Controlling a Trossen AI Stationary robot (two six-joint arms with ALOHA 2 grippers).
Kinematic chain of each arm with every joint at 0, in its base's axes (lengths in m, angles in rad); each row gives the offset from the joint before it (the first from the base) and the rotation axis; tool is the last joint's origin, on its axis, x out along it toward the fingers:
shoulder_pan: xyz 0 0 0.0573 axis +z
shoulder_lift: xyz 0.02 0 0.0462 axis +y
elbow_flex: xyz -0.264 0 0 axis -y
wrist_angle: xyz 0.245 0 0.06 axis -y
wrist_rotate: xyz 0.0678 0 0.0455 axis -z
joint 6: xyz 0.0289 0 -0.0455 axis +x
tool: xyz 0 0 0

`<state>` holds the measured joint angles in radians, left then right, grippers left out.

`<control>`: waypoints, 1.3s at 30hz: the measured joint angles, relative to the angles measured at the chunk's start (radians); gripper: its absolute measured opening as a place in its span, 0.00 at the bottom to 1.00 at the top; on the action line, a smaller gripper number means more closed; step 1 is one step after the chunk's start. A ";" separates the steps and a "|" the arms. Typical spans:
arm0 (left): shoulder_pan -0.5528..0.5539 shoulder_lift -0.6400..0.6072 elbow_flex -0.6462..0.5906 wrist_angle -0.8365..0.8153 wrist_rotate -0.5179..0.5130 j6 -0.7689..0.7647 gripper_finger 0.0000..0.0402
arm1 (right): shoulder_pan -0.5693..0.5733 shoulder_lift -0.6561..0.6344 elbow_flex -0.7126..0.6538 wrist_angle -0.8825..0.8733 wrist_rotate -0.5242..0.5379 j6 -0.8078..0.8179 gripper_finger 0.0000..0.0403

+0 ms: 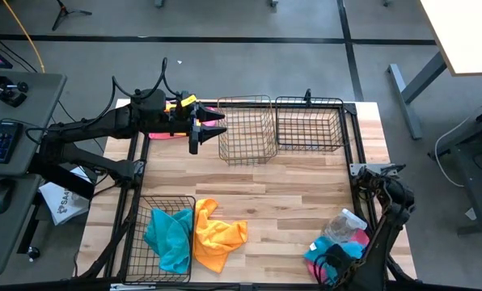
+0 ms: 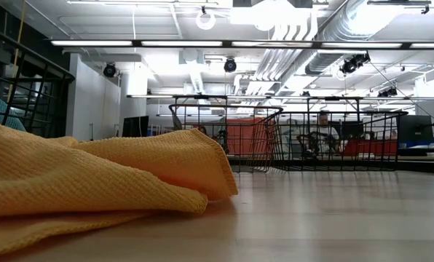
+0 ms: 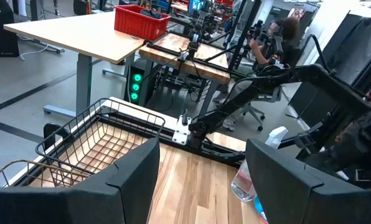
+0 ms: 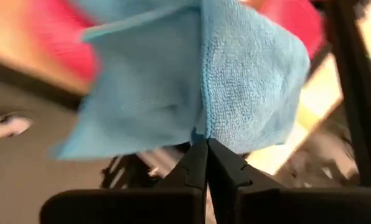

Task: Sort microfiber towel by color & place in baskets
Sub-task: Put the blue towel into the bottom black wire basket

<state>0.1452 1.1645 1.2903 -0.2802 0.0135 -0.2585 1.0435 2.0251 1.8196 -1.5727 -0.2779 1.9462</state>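
A turquoise blue towel [image 1: 170, 236] lies in the wire basket [image 1: 137, 212] at the near left. An orange-yellow towel [image 1: 217, 239] lies beside it, one edge against the basket's rim; it fills the low view's foreground [image 2: 93, 175]. Two more wire baskets [image 1: 246, 129] [image 1: 310, 123] stand at the far middle. My right gripper [image 1: 330, 263] is shut on a blue towel [image 4: 248, 87] at the near right, over a pink towel [image 1: 361, 238]. My left gripper [image 3: 201, 149] is open and empty, held above the table just left of the far baskets. My right gripper pinches the blue towel between its two fingertips [image 4: 195, 162] at a fold or edge line [image 4: 204, 127] running down the cloth. The cloth spreads out beyond the fingertips to both sides. Whether it is clear of the table I cannot tell.
A clear spray bottle [image 1: 346, 222] lies at the near right beside the blue and pink towels. Something pink [image 1: 162, 134] shows under the left arm at the far left. Bare wood lies in the table's middle [image 1: 298, 202]. A black frame [image 1: 356, 145] borders the table.
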 joint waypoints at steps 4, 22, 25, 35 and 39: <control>0.000 0.000 0.000 0.000 0.000 0.004 0.57 | 0.008 0.000 0.174 0.001 0.128 -0.102 0.00; 0.000 0.000 0.000 0.016 -0.019 0.032 0.57 | -0.008 -0.002 0.299 0.032 0.214 -0.086 0.04; 0.000 0.000 0.000 0.015 -0.019 0.028 0.57 | 0.002 -0.002 0.188 0.076 0.085 -0.016 0.13; 0.000 0.000 0.000 0.016 -0.019 0.027 0.57 | 0.043 -0.001 -0.046 0.152 -0.076 0.195 0.59; 0.000 0.000 0.000 0.015 -0.019 0.026 0.57 | 0.037 -0.001 -0.090 0.156 -0.074 0.192 0.71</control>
<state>0.1455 1.1648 1.2903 -0.2648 -0.0054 -0.2325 1.0810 2.0239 1.7294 -1.4166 -0.3519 2.1380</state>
